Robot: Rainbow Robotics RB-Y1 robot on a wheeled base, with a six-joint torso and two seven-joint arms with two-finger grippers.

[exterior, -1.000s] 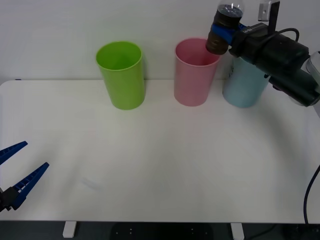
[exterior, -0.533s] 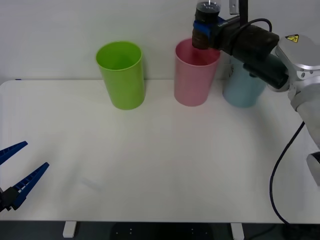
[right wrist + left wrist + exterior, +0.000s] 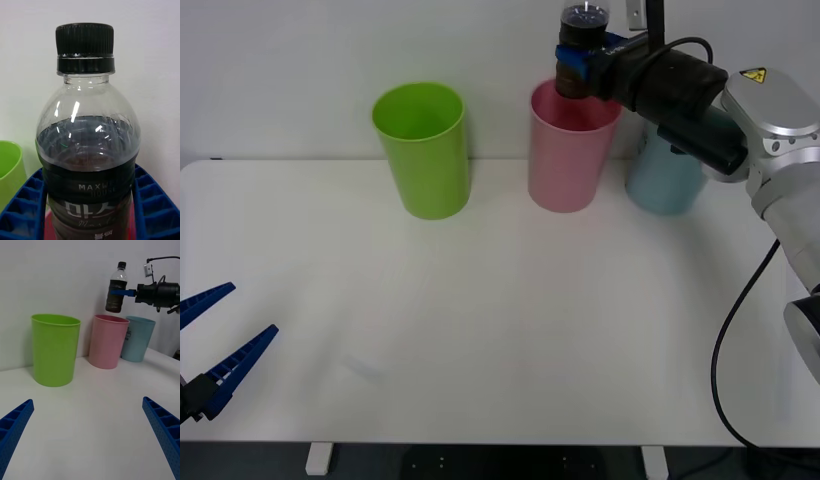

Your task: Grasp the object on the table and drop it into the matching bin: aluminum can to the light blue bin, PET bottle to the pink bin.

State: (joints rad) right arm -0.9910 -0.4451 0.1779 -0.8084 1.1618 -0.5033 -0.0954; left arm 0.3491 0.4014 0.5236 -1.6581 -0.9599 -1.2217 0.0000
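- Right gripper (image 3: 578, 62): blue ribbed fingers clamped on the small clear plastic bottle (image 3: 581, 48) of dark liquid, upright, just above the tall pink plastic bin (image 3: 568, 150).
- Left gripper (image 3: 215, 345): spread wide, empty, near the white table (image 3: 510, 320) edge.

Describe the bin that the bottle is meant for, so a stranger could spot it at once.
Three tall plastic bins stand in a row at the back of the white table. The pink bin is the middle one, between a lime green bin and a light blue bin, with the bottle held above it.
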